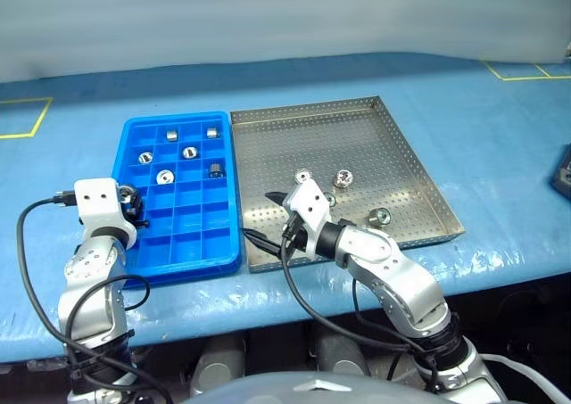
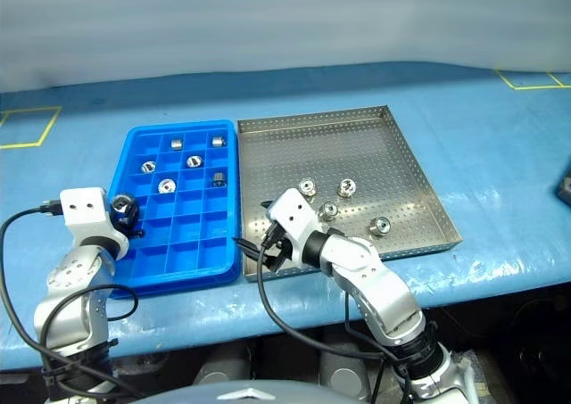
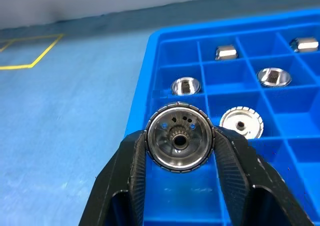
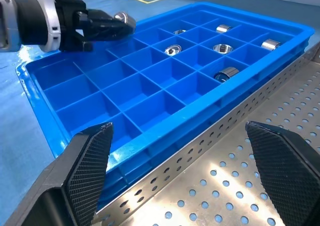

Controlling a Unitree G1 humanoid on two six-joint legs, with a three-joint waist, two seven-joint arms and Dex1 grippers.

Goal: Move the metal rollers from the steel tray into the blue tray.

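A metal roller (image 3: 179,143) is clamped between the fingers of the left gripper (image 3: 179,151) over the blue tray (image 1: 134,259). The right gripper (image 4: 185,151) is held wide apart and empty above the steel tray (image 1: 419,168).

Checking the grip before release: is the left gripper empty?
No, the left gripper is shut on a metal roller above the blue tray.

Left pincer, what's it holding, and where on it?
The left pincer holds a metal roller, its fingers clamping opposite sides of the ribbed outer rim.
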